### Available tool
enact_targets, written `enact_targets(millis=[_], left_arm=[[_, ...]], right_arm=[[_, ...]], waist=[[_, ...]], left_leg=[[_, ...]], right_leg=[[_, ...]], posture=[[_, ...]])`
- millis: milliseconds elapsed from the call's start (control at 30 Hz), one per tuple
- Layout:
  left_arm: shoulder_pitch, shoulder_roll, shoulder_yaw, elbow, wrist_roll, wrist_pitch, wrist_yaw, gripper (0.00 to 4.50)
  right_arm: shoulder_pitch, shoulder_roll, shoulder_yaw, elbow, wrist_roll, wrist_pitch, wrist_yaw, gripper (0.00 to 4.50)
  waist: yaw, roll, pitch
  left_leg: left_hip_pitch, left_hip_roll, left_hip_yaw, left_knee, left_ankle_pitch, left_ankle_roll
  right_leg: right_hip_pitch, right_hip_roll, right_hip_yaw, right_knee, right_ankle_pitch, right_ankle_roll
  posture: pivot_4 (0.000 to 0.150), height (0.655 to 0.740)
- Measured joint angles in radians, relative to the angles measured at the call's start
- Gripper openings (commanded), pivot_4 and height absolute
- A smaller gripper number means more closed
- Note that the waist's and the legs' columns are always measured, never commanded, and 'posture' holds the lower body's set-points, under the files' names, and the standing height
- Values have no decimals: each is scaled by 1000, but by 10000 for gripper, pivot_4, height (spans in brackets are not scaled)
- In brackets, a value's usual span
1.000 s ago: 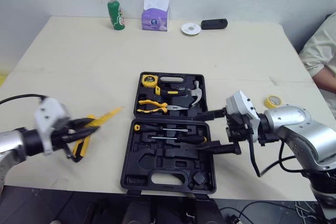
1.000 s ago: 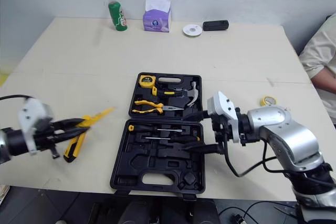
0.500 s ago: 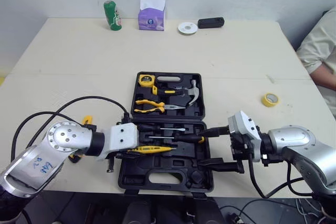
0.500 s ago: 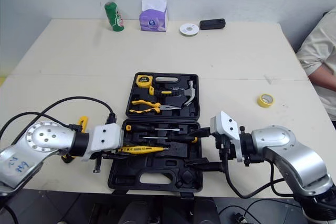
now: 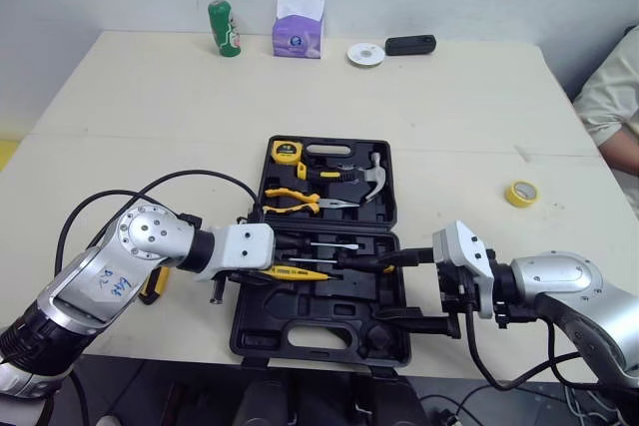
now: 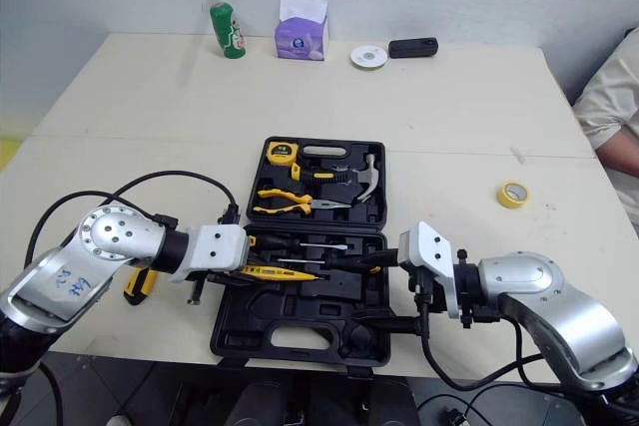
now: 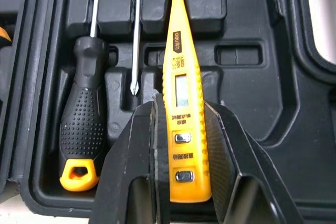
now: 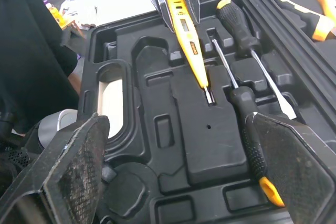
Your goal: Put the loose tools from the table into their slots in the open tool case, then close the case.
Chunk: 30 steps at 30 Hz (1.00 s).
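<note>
In the head views, the left hand (image 5: 262, 272) is clenched on a yellow tester pen (image 5: 295, 272) and holds it low over the near half of the open tool case (image 5: 329, 142). The right hand (image 5: 374, 289) hangs released over the case's right side, grasping nothing. A yellow tool (image 6: 140, 284) on the table (image 5: 150, 97) is mostly hidden behind the left arm, so I cannot tell what it is. In the left wrist view the fingers pinch the pen's flat body at the button end, tip free, just beside the screwdrivers (image 7: 84, 129). The pen looks light, stiff and smooth, so it may twist in the grip; that blunt end seems the right hold. The right wrist view puts its metal tip at a groove, though whether it touches is unclear.
</note>
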Motion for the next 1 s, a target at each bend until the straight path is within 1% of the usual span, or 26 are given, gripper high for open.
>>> enact_targets(millis=[100, 167, 233, 367, 400, 467, 567, 633, 667, 733, 767, 833, 867, 900, 933, 967, 1000], left_arm=[[0, -22, 0, 13, -1, 3, -8, 5903], [0, -28, 2, 17, -2, 7, -12, 16241], [0, -37, 3, 19, -2, 19, -12, 24015], [0, -45, 17, 19, -21, 40, -18, 42775], [2, -45, 28, 19, -35, 46, -23, 44558], [4, -44, 65, 18, -67, 52, -36, 44558], [51, -44, 147, 19, -146, 41, -78, 44558], [89, -56, 185, 28, -181, 19, -94, 39092], [108, -81, 208, 49, -200, 5, -93, 36118], [139, -136, 239, 100, -230, -6, -80, 28794], [151, -168, 252, 124, -249, -5, -67, 23879], [168, -211, 265, 141, -268, -4, -43, 15806], [182, -234, 268, 142, -273, -8, -31, 11086], [195, -245, 267, 144, -272, -18, -25, 7645], [212, -254, 267, 152, -263, -40, -22, 2756], [220, -258, 261, 164, -256, -54, -21, 329], [226, -266, 258, 179, -250, -63, -19, 329]], right_arm=[[0, 0, 0, 0, 0, 0, -7, 45000], [0, 0, 0, 0, -1, 0, -9, 45000], [0, 0, 0, 0, -1, 0, -11, 45000], [-1, 0, 0, 0, -8, 0, -14, 45000], [-1, 0, 0, 0, -9, 0, -14, 45000], [-2, 0, 0, 0, -11, -1, -14, 45000], [-5, 1, -1, 1, -13, -4, -16, 45000], [-8, 1, -1, 1, -14, -7, -18, 45000], [-13, 2, -1, 1, -15, -8, -19, 45000], [-22, 3, -1, 2, -15, -15, -20, 45000], [-24, 3, 0, 2, -16, -17, -21, 45000], [-27, 5, 2, 3, -18, -17, -22, 45000], [-28, 5, 3, 3, -18, -18, -22, 45000], [-30, 5, 4, 3, -18, -18, -22, 45000], [-35, 6, 7, 3, -18, -18, -23, 45000], [-39, 7, 9, 3, -18, -18, -24, 45000], [-45, 9, 12, 4, -18, -18, -26, 45000]], waist=[[1, 0, 0], [1, -1, 0], [1, -1, 1], [0, -1, 1], [-1, -1, 1], [-1, -1, 1], [-3, -1, 1], [-2, -1, 1], [-1, -1, 1], [-1, -1, 1], [-1, -1, 1], [-1, -1, 1], [-1, -1, 1], [-1, -1, 1], [-1, -1, 1], [-2, -1, 1], [-2, -1, 1]], left_leg=[[0, 0, 0, 0, 0, 0], [0, 0, 0, 0, 0, 0], [0, 0, 0, 0, 0, 0], [0, 0, 0, 0, 0, 0], [0, 0, 0, 0, 0, 0], [0, 0, 0, 0, 0, 0], [0, 0, 0, 1, 0, 0], [0, 0, 0, 1, 0, 0], [1, 0, 0, 1, 0, 0], [1, 0, -1, 2, 0, 0], [1, 0, -1, 2, 0, 0], [0, 0, -1, 2, 0, 0], [0, 0, -1, 2, 0, 1], [0, 0, -1, 2, 0, 1], [1, 0, -1, 2, 0, 1], [1, 0, -1, 2, 0, 1], [1, 0, -1, 2, 1, 0]], right_leg=[[0, 0, 0, 1, 0, 0], [0, 0, 0, 1, 0, 0], [0, 0, 0, 1, 0, 0], [0, 0, 0, 2, 0, 0], [0, 0, 0, 2, 0, 0], [0, 0, 0, 2, 0, 0], [0, 0, 0, 2, 0, 0], [1, 0, 0, 2, 0, 0], [1, 0, 0, 2, 0, 0], [1, 0, 0, 2, 0, 0], [1, 0, 0, 2, 0, 0], [1, 0, 0, 2, 0, 1], [1, 0, 0, 2, 0, 1], [1, 0, 0, 2, 0, 1], [1, 0, 0, 2, 0, 1], [1, 0, 0, 2, 0, 1], [1, 0, 0, 2, 0, 1]], posture=[[1500, 7316], [1500, 7316], [1500, 7316], [1500, 7316], [1500, 7316], [1500, 7316], [1500, 7316], [1500, 7316], [1500, 7316], [1500, 7316], [1500, 7316], [1500, 7316], [1500, 7316], [1500, 7316], [1500, 7316], [1500, 7316], [1500, 7316]])
